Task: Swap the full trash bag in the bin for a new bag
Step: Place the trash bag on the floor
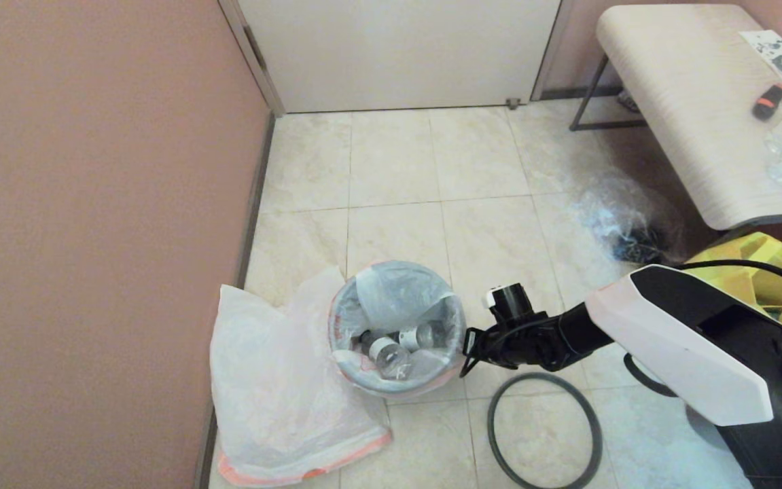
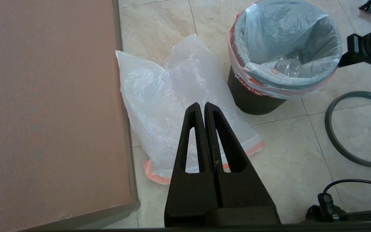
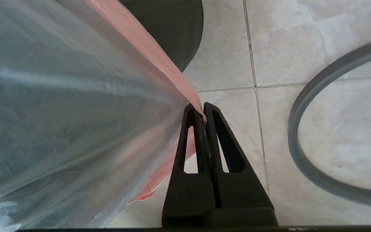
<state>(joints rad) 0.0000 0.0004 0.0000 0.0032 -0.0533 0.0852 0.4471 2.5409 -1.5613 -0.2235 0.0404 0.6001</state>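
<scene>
Lying nearest on the floor, the grey hoop [image 1: 544,430] is off the bin [image 2: 253,100] while the right gripper [image 3: 202,112] is pinching the full bag's [image 1: 397,319] thin, slippery pink hem, and the left gripper [image 2: 203,111] is idling clenched, empty.

My head camera looks down at the bin [image 1: 397,329]; my left wrist camera shares it; my right sits close against its bag [image 3: 75,96].
</scene>
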